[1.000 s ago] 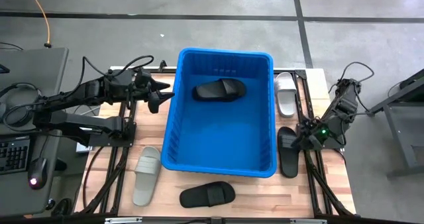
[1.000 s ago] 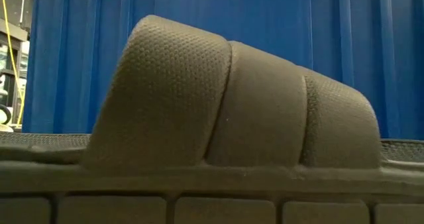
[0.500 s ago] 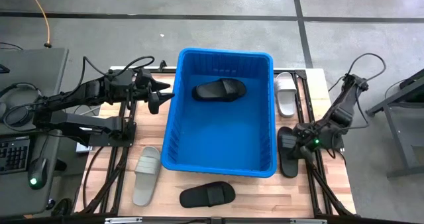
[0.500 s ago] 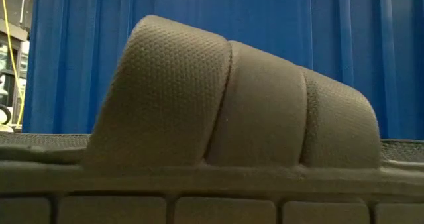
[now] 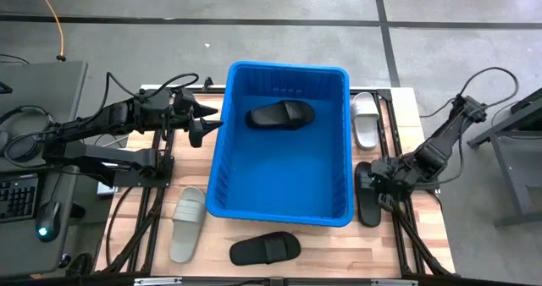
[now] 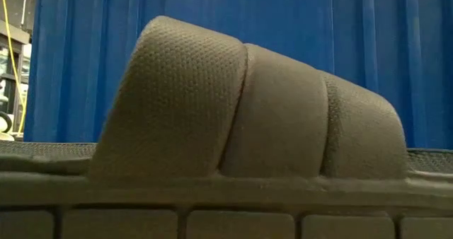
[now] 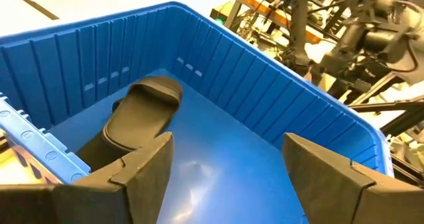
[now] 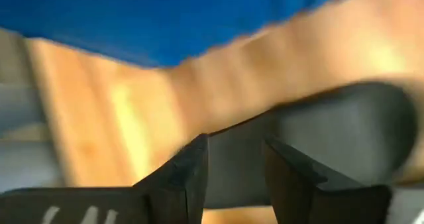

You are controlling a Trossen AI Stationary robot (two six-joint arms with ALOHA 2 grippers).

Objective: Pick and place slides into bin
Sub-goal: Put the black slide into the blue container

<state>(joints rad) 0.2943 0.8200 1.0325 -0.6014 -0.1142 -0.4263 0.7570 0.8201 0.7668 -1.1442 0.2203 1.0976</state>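
Note:
The blue bin [image 5: 284,197] stands mid-table with one black slide [image 5: 280,115] lying on its floor, also seen in the left wrist view [image 7: 139,111]. My left gripper [image 5: 201,122] hangs open by the bin's left rim, holding nothing. My right gripper [image 5: 378,184] points down over another black slide [image 5: 368,203] that lies flat on the table right of the bin. Its fingers [image 8: 189,174] stand apart, with that slide [image 8: 344,128] showing behind them.
A white slide [image 5: 366,119] lies at the far right and a grey slide [image 5: 187,223] at the near left. A black slide [image 5: 265,249] lies before the bin's near wall and fills the low view [image 6: 248,112]. Metal frame rails run along both table sides.
My right arm has unfolded, its elbow swinging out toward the table's far right. Its gripper has tipped steeply downward and shifted a little toward the bin, over the black slide on the right. The slides and the bin have stayed where they were.

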